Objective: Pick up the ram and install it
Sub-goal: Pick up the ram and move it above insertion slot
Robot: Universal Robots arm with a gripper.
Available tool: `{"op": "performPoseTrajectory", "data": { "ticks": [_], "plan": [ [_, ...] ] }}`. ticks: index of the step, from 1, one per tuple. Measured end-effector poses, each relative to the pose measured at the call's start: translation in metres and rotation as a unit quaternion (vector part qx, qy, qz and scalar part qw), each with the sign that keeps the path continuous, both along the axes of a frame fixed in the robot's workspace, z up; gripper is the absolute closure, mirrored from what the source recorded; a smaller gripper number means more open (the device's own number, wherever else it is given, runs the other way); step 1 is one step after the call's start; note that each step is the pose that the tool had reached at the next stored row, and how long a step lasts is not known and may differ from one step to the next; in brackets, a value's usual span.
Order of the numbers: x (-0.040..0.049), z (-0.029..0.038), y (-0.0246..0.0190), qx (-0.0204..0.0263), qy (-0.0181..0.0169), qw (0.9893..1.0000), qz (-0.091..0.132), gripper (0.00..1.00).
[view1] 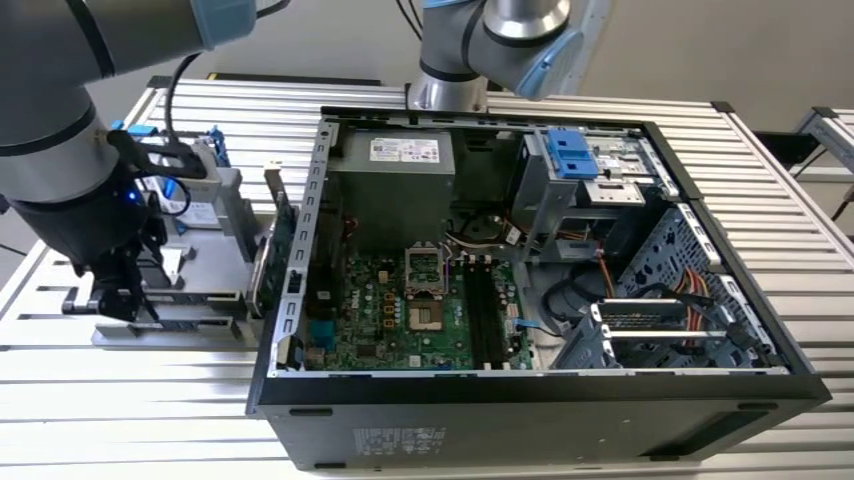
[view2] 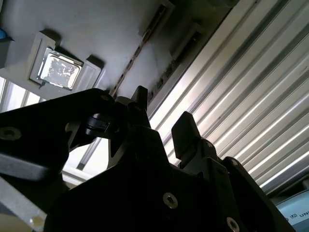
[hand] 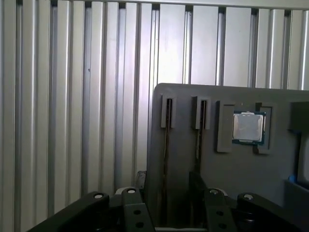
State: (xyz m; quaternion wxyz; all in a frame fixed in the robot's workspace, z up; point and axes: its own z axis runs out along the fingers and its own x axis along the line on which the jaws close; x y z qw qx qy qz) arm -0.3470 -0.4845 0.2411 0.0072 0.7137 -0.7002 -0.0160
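Note:
The ram (hand: 166, 145) is a thin dark stick standing on edge in a slot of the grey holder (hand: 227, 174). A second like stick (hand: 200, 140) stands in the slot beside it. My gripper (hand: 168, 180) hangs low over the holder, open, with one finger on each side of the first stick's slot. I cannot tell whether the fingers touch the stick. In the second wrist view the gripper (view2: 161, 116) shows its two black fingertips (view2: 186, 128) apart, and the ram (view2: 137, 48) runs away from them as a thin line. In the exterior view the gripper (view1: 118, 300) is at the holder (view1: 200, 325), on the exterior view's left of the computer case.
The open computer case (view1: 534, 410) lies on the slatted aluminium table (view1: 787, 180), with the motherboard (view1: 400, 310) and its long memory slots (view1: 487, 310) facing up. A processor chip (hand: 247, 127) sits in the holder. A green expansion card (view1: 283, 250) and a blue-railed drive (view1: 187, 170) stand by the holder.

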Motion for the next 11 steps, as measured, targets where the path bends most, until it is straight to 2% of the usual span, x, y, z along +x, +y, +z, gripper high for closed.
{"op": "performPoseTrajectory", "data": {
  "ticks": [11],
  "plan": [
    [0.0001,-0.0131,0.0003,0.0000,0.0000,1.0000,0.000,0.00]
  ]
}}
